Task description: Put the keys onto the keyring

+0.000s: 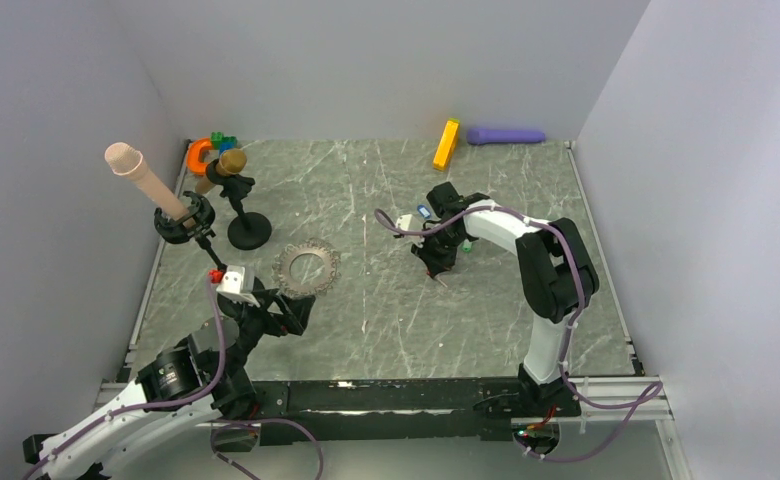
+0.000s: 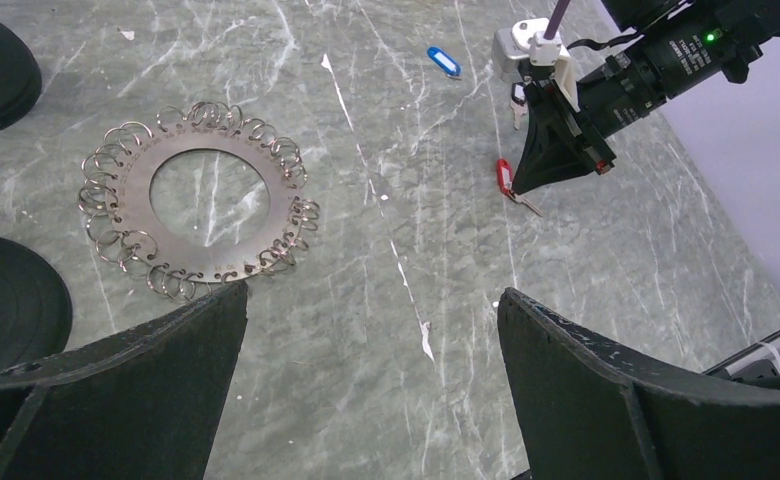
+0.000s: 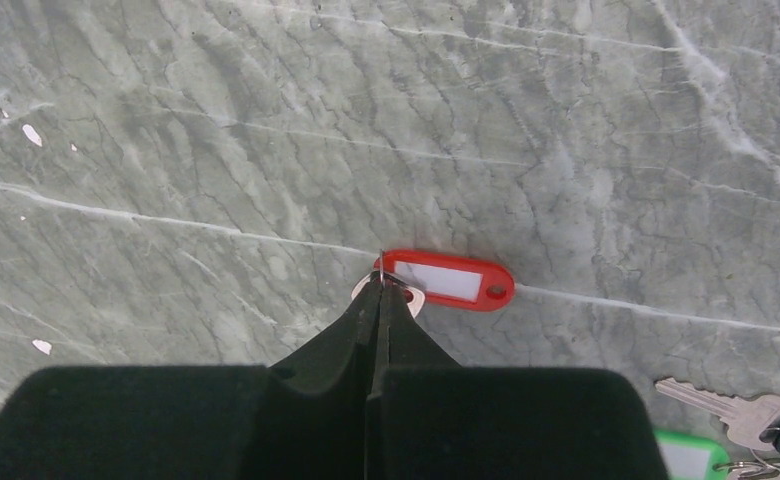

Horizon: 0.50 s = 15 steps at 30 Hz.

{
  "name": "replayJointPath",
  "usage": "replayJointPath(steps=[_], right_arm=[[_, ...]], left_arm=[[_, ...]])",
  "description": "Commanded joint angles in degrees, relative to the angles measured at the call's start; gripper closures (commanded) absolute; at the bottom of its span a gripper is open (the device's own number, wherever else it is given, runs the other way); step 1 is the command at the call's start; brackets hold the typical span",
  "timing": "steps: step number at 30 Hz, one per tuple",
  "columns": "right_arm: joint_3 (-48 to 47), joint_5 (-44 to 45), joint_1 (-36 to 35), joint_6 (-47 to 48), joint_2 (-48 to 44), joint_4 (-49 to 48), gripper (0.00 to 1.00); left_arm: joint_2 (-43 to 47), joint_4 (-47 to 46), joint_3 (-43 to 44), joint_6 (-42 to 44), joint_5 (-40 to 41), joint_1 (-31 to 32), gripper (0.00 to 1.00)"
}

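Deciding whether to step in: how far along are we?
Nothing done: the keyring holds no tags. In hand: right gripper pinched shut on the red key tag at its ring end. Remaining: blue key tag and green key tag lie loose; left gripper open, empty.

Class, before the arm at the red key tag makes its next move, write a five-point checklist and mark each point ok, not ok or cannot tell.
1. Right fingers shut at the red tag's ring end: ok.
2. Ring truly pinched between them: cannot tell.
3. Red tag lifted off the table: not ok, it appears to lie flat.
4. Left fingers open, nothing in them: ok.
5. Keyring lying flat, uncovered, just ahead of the left fingers: ok.
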<state>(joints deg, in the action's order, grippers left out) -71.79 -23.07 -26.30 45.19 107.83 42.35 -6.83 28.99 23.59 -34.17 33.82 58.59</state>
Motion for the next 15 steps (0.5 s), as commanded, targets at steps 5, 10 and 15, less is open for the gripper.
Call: replayJointPath(steps=[5, 10, 15], right_arm=[[0.7, -0.6, -1.0, -1.7, 0.7, -2.2, 0.96], [1.1, -0.3, -1.3, -1.9, 0.5, -2.5, 0.96], [1.2, -0.4, -1.4, -1.9, 0.5, -2.4, 0.93]], left_arm=[[1.1, -0.6, -0.2, -0.9, -0.6, 0.2, 0.0], [1.7, -0.1, -0.4, -1.2, -0.4, 0.2, 0.01], [2.5, 0.1, -0.6, -1.5, -0.3, 0.2, 0.01]])
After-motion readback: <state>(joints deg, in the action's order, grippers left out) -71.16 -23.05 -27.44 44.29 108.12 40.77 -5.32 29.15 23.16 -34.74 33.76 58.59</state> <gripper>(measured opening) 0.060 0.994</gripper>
